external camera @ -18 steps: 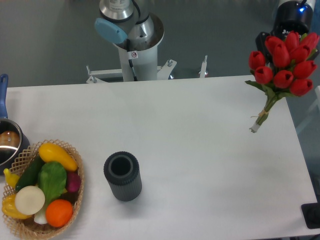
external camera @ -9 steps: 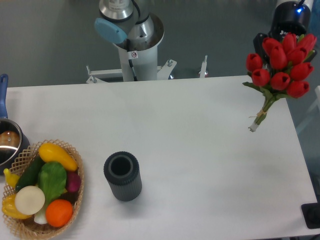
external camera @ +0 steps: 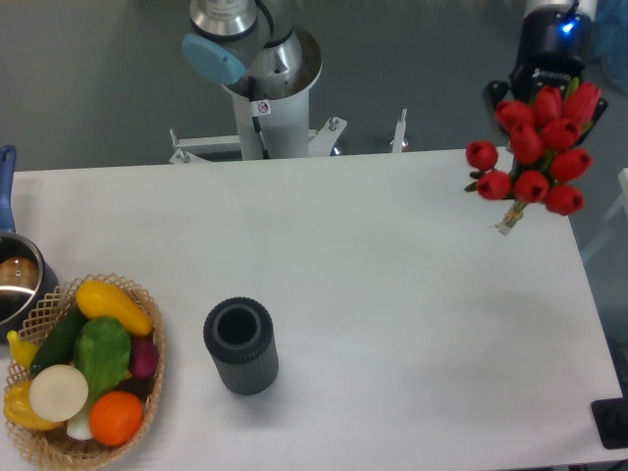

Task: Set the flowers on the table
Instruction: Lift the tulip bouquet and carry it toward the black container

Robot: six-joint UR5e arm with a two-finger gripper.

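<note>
near the front of the white surface stand a dark ribbed cylinder and a vegetable basket. at the far right edge, the flowers hang beneath the dark tool, whose grip i cannot tell.

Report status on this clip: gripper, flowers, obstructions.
Gripper mostly hidden behind the buds, apparently holding the flowers. Bunch in the air over the table at its far right corner. Nothing beneath it; dark cylinder well clear.

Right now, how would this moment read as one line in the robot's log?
gripper: holding tulip bunch | bunch: aloft, over table's far right corner | vase: empty, upright
</note>
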